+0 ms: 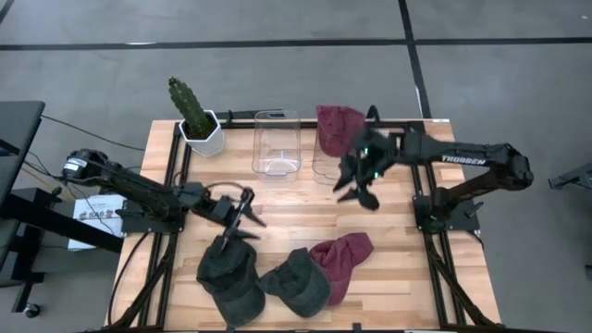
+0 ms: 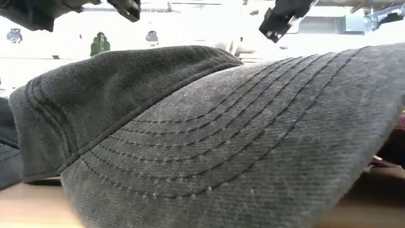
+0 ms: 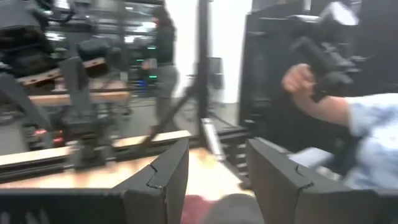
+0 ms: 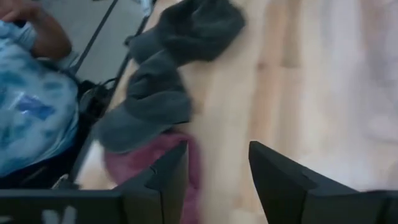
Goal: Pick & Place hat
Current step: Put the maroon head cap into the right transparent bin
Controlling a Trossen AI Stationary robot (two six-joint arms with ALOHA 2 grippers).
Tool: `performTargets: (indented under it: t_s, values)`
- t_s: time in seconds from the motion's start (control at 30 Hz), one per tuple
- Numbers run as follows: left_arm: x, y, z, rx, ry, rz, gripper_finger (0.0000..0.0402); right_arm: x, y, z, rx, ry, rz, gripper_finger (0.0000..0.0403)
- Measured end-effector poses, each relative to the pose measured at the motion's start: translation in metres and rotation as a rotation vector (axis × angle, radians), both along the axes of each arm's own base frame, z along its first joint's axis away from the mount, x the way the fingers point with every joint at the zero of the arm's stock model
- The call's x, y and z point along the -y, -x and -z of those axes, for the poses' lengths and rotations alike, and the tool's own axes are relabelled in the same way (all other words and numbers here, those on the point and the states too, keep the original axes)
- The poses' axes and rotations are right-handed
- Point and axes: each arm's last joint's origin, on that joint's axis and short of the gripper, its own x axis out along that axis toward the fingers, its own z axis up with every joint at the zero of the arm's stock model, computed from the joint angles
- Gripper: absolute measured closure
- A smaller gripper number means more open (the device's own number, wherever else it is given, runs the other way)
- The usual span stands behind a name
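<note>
Three hats lie near the table's front edge: a dark grey hat, a second dark grey hat and a maroon hat beside it. The low view is filled by a grey hat's brim. Another maroon hat lies on the rim of a clear container at the back. My left gripper hovers open just beyond the left grey hat, nothing between its fingers. My right gripper hangs open above the table's middle right, tilted down, empty.
A potted cactus stands at the back left, with a second clear container beside it. A person in a light blue shirt stands by the table's near side. Bare wood lies between the containers and the hats.
</note>
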Motion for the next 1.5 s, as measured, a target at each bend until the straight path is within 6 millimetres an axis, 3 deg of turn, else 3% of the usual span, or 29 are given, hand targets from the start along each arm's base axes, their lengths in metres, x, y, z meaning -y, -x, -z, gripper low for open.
performTargets:
  t_s: [0.1, 0.23, 0.4, 0.57, 0.77, 1.0, 1.3, 1.5]
  values:
    - [0.017, 0.006, 0.000, -0.002, 0.005, 0.044, 0.0245, -0.034, -0.002, 0.005, -0.044, -0.007, 0.012, 0.0253]
    - [0.033, 0.014, 0.000, -0.007, 0.018, 0.034, 0.0245, -0.076, 0.002, 0.028, -0.112, 0.010, 0.113, 0.0264]
    - [0.049, 0.023, 0.000, -0.015, 0.031, 0.038, 0.0245, -0.120, 0.019, 0.066, -0.113, 0.043, 0.280, 0.0278]
    - [0.056, 0.028, 0.000, -0.018, 0.037, 0.023, 0.0245, -0.151, 0.044, 0.097, -0.033, 0.042, 0.483, 0.0286]
    - [0.055, 0.027, 0.000, -0.018, 0.037, 0.013, 0.0245, -0.173, 0.076, 0.118, 0.025, -0.112, 0.753, 0.0285]
    - [0.055, 0.027, 0.000, -0.011, 0.025, 0.013, 0.0245, -0.193, 0.102, 0.135, -0.017, -0.264, 0.830, 0.0286]
    - [0.055, 0.027, 0.000, -0.005, 0.012, 0.011, 0.0245, -0.209, 0.109, 0.181, -0.136, -0.320, 1.003, 0.0287]
    - [0.055, 0.027, 0.000, -0.008, 0.012, 0.012, 0.0245, -0.219, 0.112, 0.199, -0.177, -0.359, 1.043, 0.0287]
